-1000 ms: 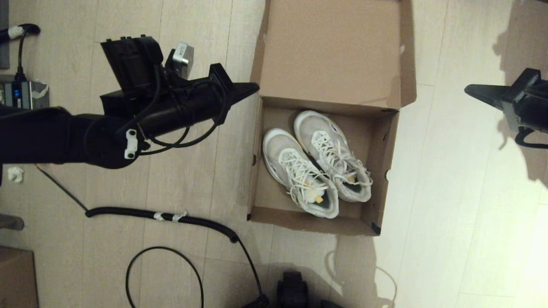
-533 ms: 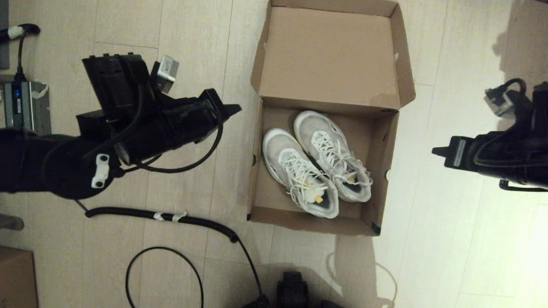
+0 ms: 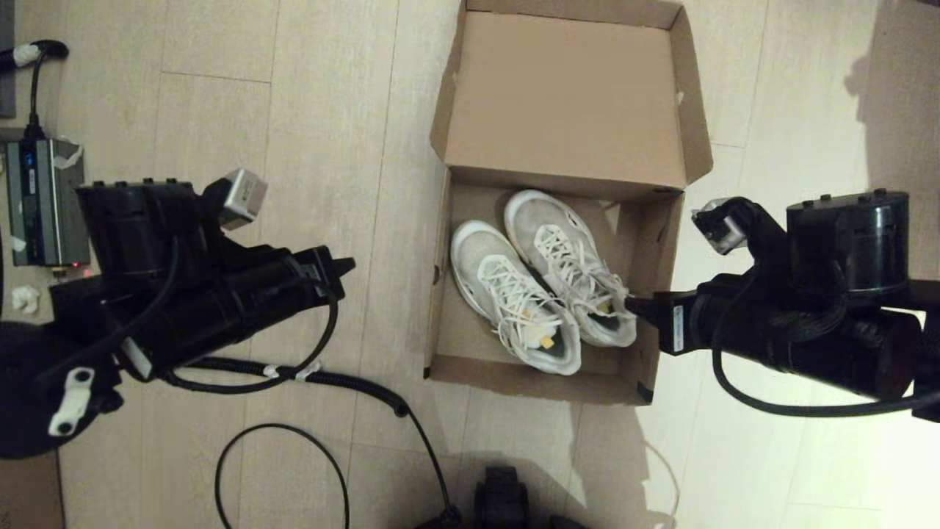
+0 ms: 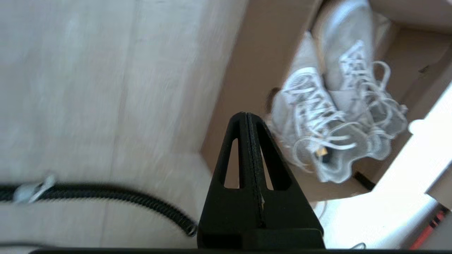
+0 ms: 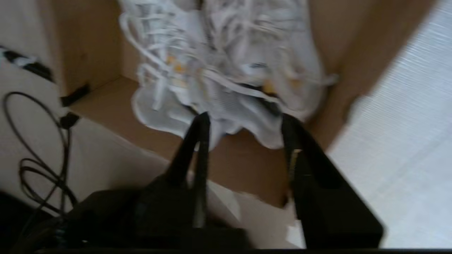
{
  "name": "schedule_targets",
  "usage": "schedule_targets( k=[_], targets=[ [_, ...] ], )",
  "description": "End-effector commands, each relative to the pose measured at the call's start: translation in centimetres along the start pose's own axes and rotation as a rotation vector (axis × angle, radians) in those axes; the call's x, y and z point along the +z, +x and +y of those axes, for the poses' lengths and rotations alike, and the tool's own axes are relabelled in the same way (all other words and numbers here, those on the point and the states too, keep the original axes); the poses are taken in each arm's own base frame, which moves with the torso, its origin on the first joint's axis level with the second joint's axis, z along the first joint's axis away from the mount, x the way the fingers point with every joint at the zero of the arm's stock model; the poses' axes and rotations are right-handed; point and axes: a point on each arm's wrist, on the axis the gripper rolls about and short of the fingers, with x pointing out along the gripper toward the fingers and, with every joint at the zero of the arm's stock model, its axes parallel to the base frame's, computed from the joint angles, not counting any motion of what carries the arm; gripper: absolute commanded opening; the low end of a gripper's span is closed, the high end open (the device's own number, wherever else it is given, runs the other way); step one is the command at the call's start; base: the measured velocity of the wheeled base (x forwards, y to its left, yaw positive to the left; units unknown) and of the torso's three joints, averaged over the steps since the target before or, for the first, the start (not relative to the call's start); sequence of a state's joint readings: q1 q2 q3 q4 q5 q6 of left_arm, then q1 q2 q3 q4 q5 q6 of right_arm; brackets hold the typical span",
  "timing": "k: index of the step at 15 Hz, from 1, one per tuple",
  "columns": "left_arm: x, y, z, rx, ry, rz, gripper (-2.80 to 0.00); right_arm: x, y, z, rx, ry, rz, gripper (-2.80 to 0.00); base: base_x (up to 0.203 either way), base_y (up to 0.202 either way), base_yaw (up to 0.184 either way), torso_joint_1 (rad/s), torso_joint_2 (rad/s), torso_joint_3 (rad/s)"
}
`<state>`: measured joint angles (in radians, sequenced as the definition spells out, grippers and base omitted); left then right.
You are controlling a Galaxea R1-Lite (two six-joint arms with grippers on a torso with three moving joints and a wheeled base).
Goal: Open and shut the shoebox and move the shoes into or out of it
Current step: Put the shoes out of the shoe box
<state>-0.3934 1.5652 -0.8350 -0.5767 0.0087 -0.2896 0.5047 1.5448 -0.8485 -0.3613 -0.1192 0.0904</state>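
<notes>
The shoebox (image 3: 440, 308) sits on the wooden floor (image 3: 330, 110) with its hinged lid (image 3: 565, 95) folded fully back and lying flat on the far side. The shoes (image 3: 543, 283) lie inside the box, side by side and touching, toes toward the lid and heels toward the near wall.

The right gripper (image 3: 637, 305) reaches over the right wall of the box, its tip just beside the heel of the right-hand shoe. In the right wrist view its fingers (image 5: 199, 135) stand apart, with the heel ends of the shoes (image 5: 226, 70) just beyond the tips; no contact with the shoes is visible.

The left gripper (image 3: 345, 263) hangs over the floor well to the left of the box, pointing toward it. In the left wrist view its fingers (image 4: 235, 155) are pressed together and hold nothing.

A black coiled cable (image 3: 323, 378) lies on the floor near the left arm, and a thin black cable (image 3: 279, 433) loops beside it. A grey device (image 3: 44, 202) lies at the left edge.
</notes>
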Motion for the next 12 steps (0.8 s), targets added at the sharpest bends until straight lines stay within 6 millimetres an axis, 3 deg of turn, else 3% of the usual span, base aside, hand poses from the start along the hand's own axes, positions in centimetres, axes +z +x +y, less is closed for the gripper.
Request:
schedule_targets(
  k=[1, 7, 12],
  targets=[
    [0.1, -0.7, 0.1, 0.020, -0.001, -0.016, -2.80, -1.4, 1.6, 1.0, 0.040, -0.010, 0.002, 0.00, 0.000, 0.000, 0.000, 0.000, 0.00, 0.000],
    [0.6, -0.6, 1.2, 0.056, -0.004, -0.029, -2.80, -7.0, 7.7, 2.3, 0.115, -0.144, -0.019, 0.00, 0.000, 0.000, 0.000, 0.000, 0.00, 0.000],
    [0.9, -0.5, 2.5, 0.071, -0.012, -0.048, -2.80, -8.7, 11.1, 2.1, 0.105, -0.211, -0.072, 0.00, 0.000, 0.000, 0.000, 0.000, 0.00, 0.000]
  ],
)
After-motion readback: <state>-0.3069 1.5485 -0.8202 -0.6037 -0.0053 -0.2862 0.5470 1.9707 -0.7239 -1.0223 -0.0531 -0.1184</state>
